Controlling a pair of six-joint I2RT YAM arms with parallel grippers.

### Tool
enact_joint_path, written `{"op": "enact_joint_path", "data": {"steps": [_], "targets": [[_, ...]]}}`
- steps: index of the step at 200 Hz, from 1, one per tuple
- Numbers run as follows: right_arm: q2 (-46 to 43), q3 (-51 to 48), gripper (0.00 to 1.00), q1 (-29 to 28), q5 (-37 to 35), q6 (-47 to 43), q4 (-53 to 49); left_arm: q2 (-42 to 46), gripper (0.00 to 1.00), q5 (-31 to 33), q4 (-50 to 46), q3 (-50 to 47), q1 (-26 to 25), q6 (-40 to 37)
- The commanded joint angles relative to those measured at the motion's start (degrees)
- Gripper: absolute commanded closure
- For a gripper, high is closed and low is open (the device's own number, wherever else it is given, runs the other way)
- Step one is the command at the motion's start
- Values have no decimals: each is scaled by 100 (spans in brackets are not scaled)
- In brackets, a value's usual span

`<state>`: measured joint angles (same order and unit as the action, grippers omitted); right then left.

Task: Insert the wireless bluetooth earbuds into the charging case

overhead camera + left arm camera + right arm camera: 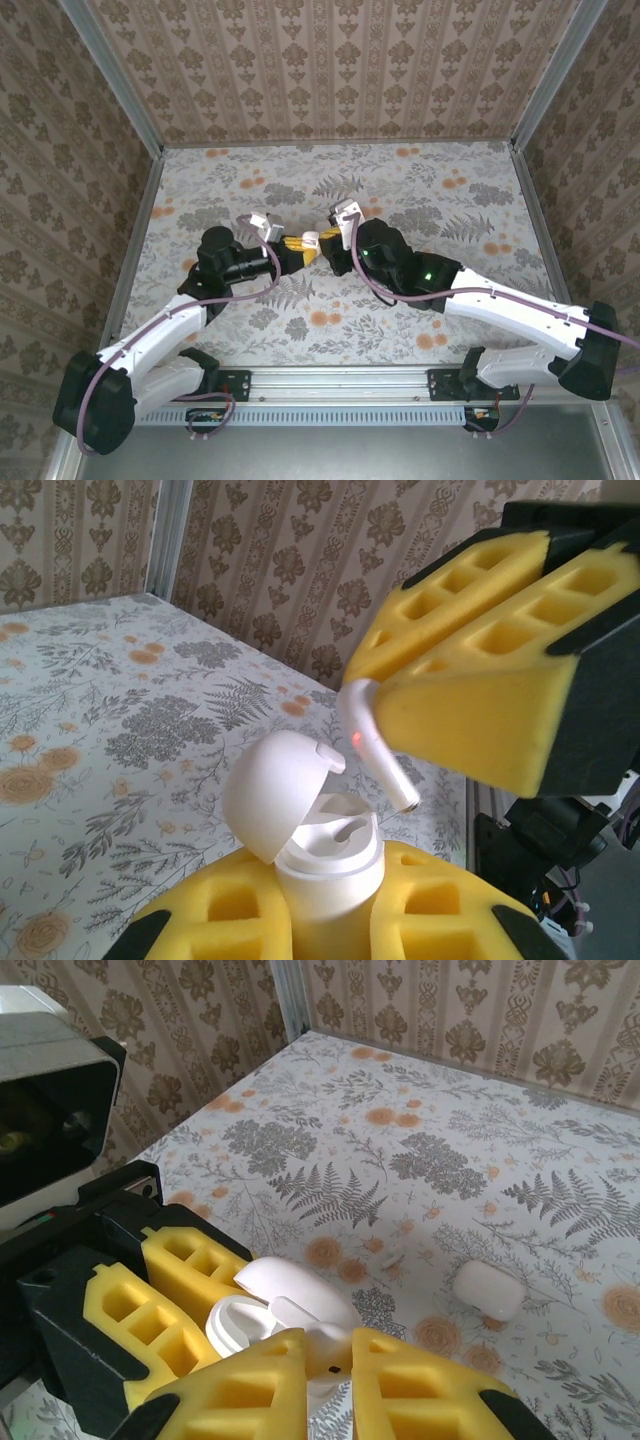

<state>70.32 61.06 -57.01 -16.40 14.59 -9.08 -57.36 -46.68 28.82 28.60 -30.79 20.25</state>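
Note:
The white charging case stands upright with its lid flipped open, and my left gripper is shut on its body. My right gripper is shut on one white earbud, whose stem hangs tilted just above the case's open top, not touching it. From the right wrist, that earbud sits between the yellow pads, with the open case right behind it. A second earbud lies loose on the table. In the top view, both grippers meet over the table's middle.
A closed white rounded case lies on the floral table, to the right of the loose earbud. Patterned walls with metal corner posts enclose the table on three sides.

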Motion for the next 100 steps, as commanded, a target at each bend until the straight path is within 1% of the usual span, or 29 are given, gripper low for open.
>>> {"op": "enact_joint_path", "data": {"steps": [1, 40, 100], "targets": [[46, -83, 86, -38, -273, -182, 230, 109, 100, -9, 320, 209, -33, 185], [25, -252, 87, -42, -532, -342, 557, 111, 100, -3, 460, 181, -39, 338], [40, -309, 87, -49, -580, -464, 822, 72, 100, 22, 616, 137, -50, 488]]}}
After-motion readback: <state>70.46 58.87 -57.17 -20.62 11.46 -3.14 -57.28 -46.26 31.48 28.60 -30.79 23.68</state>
